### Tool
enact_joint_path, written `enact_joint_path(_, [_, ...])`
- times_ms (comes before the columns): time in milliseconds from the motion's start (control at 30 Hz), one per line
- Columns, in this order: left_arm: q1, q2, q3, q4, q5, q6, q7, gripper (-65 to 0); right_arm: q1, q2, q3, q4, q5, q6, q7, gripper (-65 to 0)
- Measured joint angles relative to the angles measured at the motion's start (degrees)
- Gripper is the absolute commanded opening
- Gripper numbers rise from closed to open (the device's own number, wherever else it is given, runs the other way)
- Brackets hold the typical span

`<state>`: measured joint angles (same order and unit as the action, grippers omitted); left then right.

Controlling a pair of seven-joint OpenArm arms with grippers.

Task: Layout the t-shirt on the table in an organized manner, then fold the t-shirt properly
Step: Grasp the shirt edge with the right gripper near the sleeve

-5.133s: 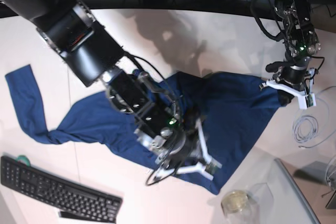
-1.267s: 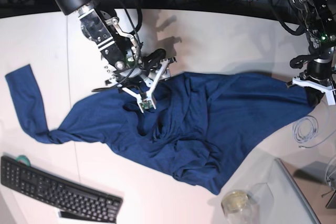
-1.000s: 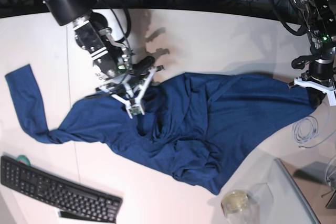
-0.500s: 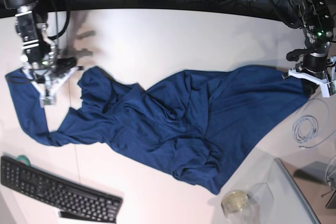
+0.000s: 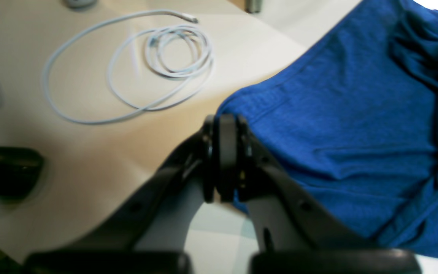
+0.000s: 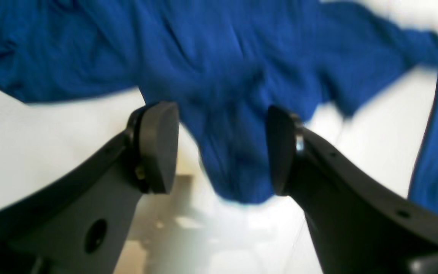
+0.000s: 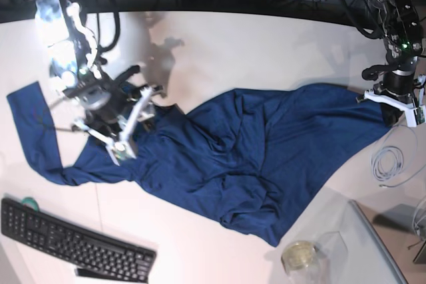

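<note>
The navy-blue t-shirt (image 7: 253, 157) lies crumpled across the white table (image 7: 266, 51), with one sleeve trailing to the far left. My left gripper (image 7: 394, 108) is shut on the shirt's right edge. In the left wrist view its jaws (image 5: 222, 160) pinch the hem of the t-shirt (image 5: 356, 114). My right gripper (image 7: 122, 145) hovers over the shirt's left part. In the right wrist view it (image 6: 219, 148) is open, with a blurred fold of the t-shirt (image 6: 234, 76) beneath and between the fingers.
A black keyboard (image 7: 73, 244) lies at the front left. A coiled white cable (image 7: 389, 161) lies by the right edge and shows in the left wrist view (image 5: 158, 57). A glass jar (image 7: 299, 255) and a clear container (image 7: 373, 244) stand at the front right.
My right arm dragged part of the shirt leftward, then swung back right and forward over the shirt's left part. My left gripper has kept its hold at the right edge.
</note>
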<state>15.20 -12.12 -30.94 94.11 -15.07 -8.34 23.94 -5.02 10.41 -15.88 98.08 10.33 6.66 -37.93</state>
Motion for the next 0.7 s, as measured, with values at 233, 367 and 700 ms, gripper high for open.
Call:
enact_joint_path(233, [0.76, -0.15, -0.35, -0.46, 0.00, 0.20, -0.11, -65.0, 12.37, -1.18, -12.48, -16.22, 1.05, -6.91, 0.44, -30.8])
enact_joint_path(367, [1.14, 0.00, -0.35, -0.61, -0.02, -0.04, -0.04, -65.0, 14.14, -1.53, -11.13, -19.89, 0.26, -7.74, 0.35, -30.9])
enact_joint_path(700, [1.31, -0.28, -0.37, -0.61, -0.02, -0.04, 0.04, -65.0, 15.10, -1.90, -8.87, -22.88, 0.63, -7.65, 4.42, -30.8])
